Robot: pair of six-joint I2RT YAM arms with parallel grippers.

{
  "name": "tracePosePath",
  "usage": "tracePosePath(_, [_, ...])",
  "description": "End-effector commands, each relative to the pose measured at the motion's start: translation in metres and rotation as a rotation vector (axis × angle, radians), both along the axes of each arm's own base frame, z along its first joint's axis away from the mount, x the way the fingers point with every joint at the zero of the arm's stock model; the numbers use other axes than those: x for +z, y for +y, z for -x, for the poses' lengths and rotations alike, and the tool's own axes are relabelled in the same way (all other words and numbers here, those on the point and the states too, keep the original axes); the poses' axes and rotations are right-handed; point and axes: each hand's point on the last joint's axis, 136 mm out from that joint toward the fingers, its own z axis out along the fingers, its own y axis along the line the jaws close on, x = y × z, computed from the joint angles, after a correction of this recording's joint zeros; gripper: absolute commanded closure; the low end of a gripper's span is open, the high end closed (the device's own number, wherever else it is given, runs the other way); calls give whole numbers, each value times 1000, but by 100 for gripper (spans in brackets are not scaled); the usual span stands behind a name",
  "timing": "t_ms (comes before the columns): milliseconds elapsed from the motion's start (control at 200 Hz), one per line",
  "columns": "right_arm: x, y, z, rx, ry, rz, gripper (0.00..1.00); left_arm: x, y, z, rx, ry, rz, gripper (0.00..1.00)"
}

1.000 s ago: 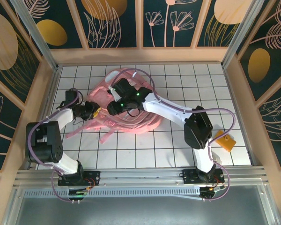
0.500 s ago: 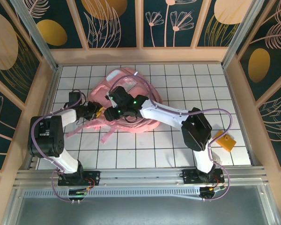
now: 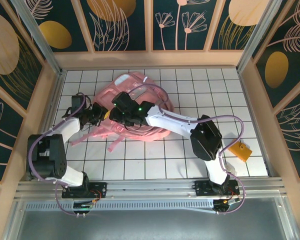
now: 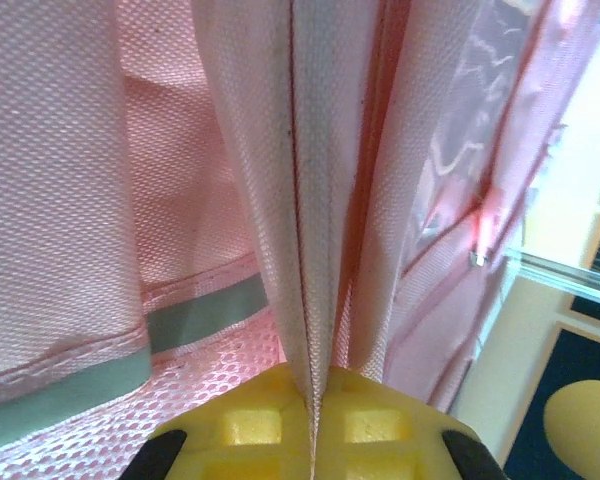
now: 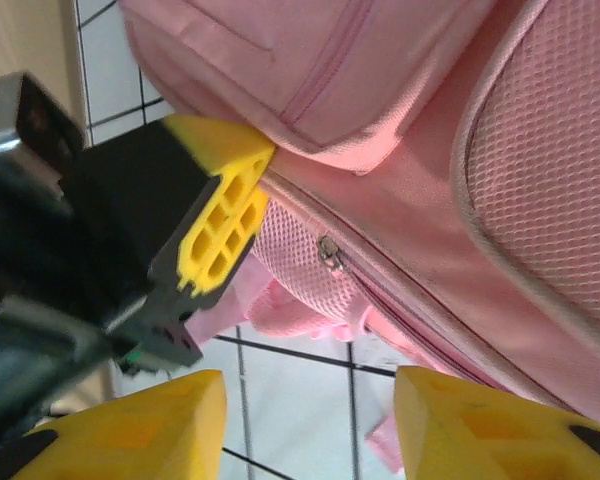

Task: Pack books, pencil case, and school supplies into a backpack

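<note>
The pink backpack (image 3: 137,85) is laid on the left-centre of the tiled desk (image 3: 155,161). A fold of its mesh fabric is pinched between the closed yellow fingers of the left hand (image 4: 310,432) at the bag's left edge. The right hand (image 5: 305,425) is held open just beside it, near a zipper pull (image 5: 329,253). A small orange-yellow block (image 3: 240,150) is seen well apart, by the desk's right edge.

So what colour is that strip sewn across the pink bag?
Pale grey-green strip on the backpack, clearest in the left wrist view.
</note>
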Motion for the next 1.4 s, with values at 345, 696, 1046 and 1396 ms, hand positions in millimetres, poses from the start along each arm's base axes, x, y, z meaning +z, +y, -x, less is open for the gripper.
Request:
tracePosePath(345, [-20,9,-17,-233,11,115,61,52,-18,10,30,29,116,100])
tracePosePath(696, [-41,-6,-16,-323,-34,272,65,52,-28,14,41,54,164,100])
tracePosePath(1046, [-42,-10,-40,-352,-136,267,83,65,-27,13,59,30,180,100])
tracePosePath(1396, [-26,-38,-19,-383,-88,242,100,35,0,0,107,21,-39,100])
